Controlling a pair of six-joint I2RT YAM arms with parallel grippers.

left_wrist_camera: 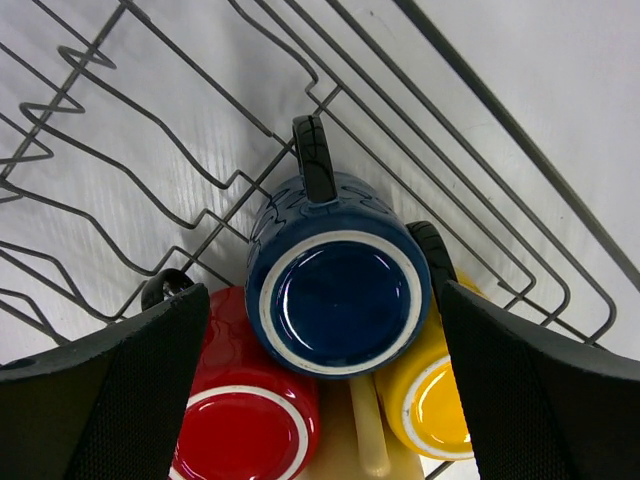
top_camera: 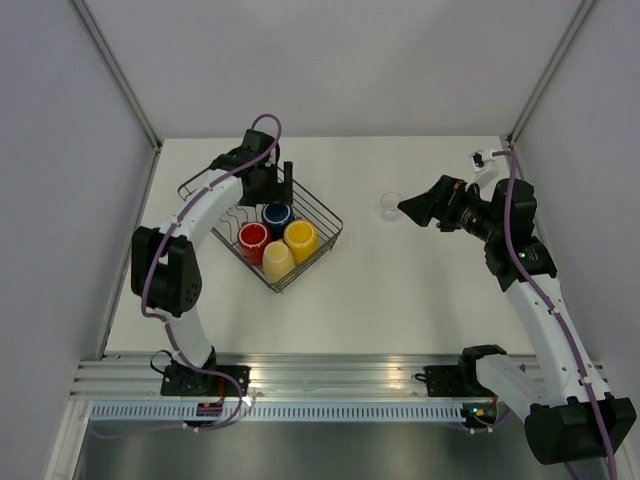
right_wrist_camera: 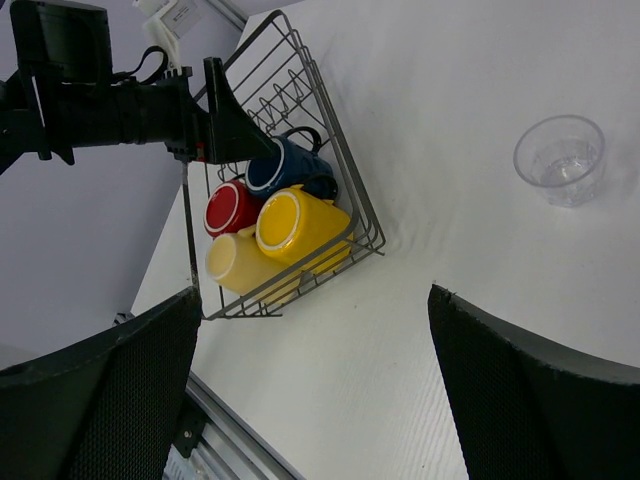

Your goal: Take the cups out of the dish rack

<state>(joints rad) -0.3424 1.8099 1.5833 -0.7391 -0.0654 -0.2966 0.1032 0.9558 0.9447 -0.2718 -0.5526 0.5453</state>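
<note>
The dish rack [top_camera: 310, 256] stands left of centre and holds four mugs bottom-up: red [top_camera: 252, 237], dark blue [top_camera: 277, 215], orange-yellow [top_camera: 300, 236] and pale cream-yellow [top_camera: 277, 261]. My left gripper [top_camera: 285, 192] is open and hovers over the rack's far side. In the left wrist view its fingers [left_wrist_camera: 110, 390] straddle the dark blue mug [left_wrist_camera: 340, 290] from above, apart from it, with the red mug [left_wrist_camera: 240, 420] and orange-yellow mug [left_wrist_camera: 430, 400] below. One clear glass tumbler [top_camera: 391, 207] stands on the table. My right gripper [top_camera: 410, 208] is open and empty beside it. Other tumblers are out of view.
In the right wrist view the rack [right_wrist_camera: 295, 279] and its mugs lie ahead, with the tumbler [right_wrist_camera: 560, 160] to the right on bare white table. Grey walls close the table at left, right and back. A metal rail runs along the near edge [top_camera: 330, 375].
</note>
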